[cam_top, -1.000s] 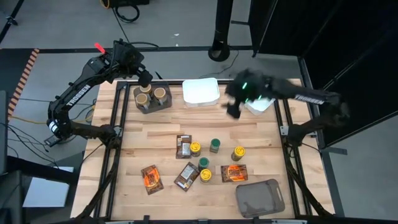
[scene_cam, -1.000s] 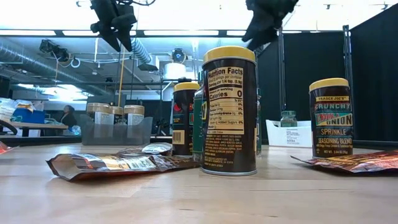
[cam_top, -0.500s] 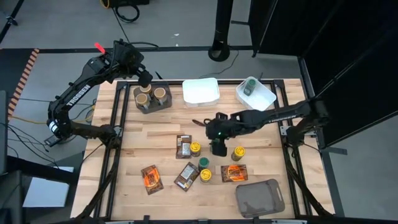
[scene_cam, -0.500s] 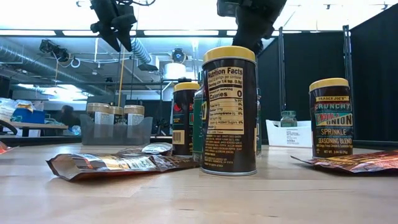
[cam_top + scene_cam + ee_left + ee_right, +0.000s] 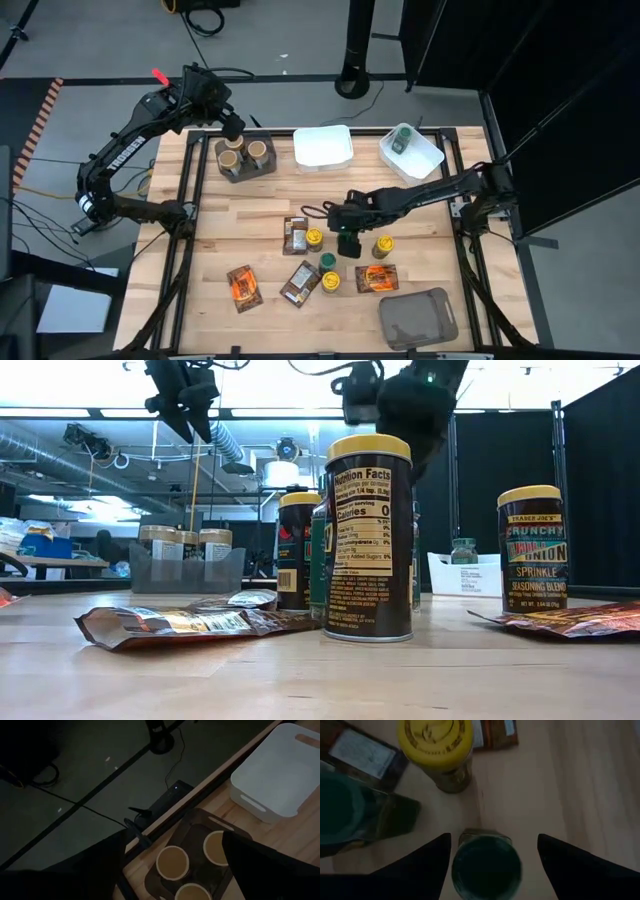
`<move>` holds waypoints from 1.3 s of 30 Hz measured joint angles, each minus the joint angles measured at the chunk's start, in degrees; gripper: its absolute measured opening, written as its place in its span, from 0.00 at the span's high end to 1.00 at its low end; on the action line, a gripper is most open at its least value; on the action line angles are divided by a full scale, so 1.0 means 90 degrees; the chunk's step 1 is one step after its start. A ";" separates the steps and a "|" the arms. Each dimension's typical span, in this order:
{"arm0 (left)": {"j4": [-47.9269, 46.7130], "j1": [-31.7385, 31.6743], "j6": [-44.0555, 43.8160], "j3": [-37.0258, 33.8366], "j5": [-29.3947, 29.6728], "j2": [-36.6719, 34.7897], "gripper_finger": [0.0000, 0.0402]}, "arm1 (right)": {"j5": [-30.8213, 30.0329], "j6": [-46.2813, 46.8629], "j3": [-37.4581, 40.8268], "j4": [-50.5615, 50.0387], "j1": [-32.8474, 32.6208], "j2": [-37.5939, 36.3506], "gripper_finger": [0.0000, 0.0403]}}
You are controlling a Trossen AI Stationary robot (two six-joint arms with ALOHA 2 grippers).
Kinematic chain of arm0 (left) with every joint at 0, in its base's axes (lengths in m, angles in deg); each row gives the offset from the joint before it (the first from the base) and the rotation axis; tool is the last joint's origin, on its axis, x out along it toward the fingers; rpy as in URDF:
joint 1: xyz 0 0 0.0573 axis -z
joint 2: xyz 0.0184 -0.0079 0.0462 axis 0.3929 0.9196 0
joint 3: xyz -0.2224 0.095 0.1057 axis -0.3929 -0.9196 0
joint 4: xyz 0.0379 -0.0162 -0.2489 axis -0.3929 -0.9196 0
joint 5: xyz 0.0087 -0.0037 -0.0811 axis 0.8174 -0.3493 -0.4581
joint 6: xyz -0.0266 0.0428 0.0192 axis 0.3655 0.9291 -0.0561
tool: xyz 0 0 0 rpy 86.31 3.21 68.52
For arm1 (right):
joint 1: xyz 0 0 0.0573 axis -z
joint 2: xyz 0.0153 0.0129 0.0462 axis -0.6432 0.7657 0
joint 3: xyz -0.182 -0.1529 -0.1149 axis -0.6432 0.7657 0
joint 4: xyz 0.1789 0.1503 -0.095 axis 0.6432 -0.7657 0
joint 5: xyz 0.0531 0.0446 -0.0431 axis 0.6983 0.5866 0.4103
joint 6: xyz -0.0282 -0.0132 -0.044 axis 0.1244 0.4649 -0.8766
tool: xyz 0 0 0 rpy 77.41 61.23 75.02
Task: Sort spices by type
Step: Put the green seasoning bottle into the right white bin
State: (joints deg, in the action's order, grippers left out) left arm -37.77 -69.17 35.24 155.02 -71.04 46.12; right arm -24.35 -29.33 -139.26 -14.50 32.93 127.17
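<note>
The spices stand and lie mid-table: yellow-lidded jars [image 5: 314, 237] [image 5: 382, 245] [image 5: 330, 282], a green-lidded jar [image 5: 327, 261], and orange and brown packets [image 5: 242, 283] [image 5: 300, 283] [image 5: 376, 278] [image 5: 294, 232]. My right gripper [image 5: 347, 238] hangs open over another green-lidded jar [image 5: 486, 867], one finger on either side and apart from it. That jar stands upright on the table. My left gripper [image 5: 232, 125] waits, open, above the brown-grey bin [image 5: 262, 168] holding tan-lidded jars [image 5: 171, 862]. One green-lidded jar [image 5: 400, 140] sits in the right white tray [image 5: 425, 162].
An empty white tray [image 5: 322, 146] lies at the far edge between the bin and the right tray. A second grey bin [image 5: 418, 317] sits at the near right. A yellow-lidded jar [image 5: 435, 740] and a green lid [image 5: 337, 805] stand close to my right gripper.
My right gripper has swung from above the right white tray toward the table's middle and near side, and has come down over the green-lidded jar beside the yellow-lidded ones.
</note>
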 joint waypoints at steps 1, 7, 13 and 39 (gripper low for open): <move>-0.0004 0.0000 0.0001 0.0000 -0.0001 0.0000 0.16 | 0.0001 -0.0002 0.0000 -0.0070 -0.0001 0.0070 0.24; -0.0056 0.0000 0.0006 0.0002 -0.0008 0.0001 0.16 | 0.0049 0.0083 0.0000 -0.0271 -0.0001 0.0310 0.24; -0.0056 0.0000 0.0008 0.0005 -0.0028 0.0002 0.16 | -0.0086 0.0185 0.0000 -0.0412 0.0023 0.0286 0.31; -0.0059 0.0001 0.0004 0.0004 -0.0047 0.0002 0.16 | 0.0069 0.0368 0.0000 -0.0802 0.0427 -0.0299 0.49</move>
State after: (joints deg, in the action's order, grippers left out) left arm -38.29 -69.17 35.28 155.06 -71.47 46.14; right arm -23.72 -26.02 -139.26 -21.72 36.77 124.48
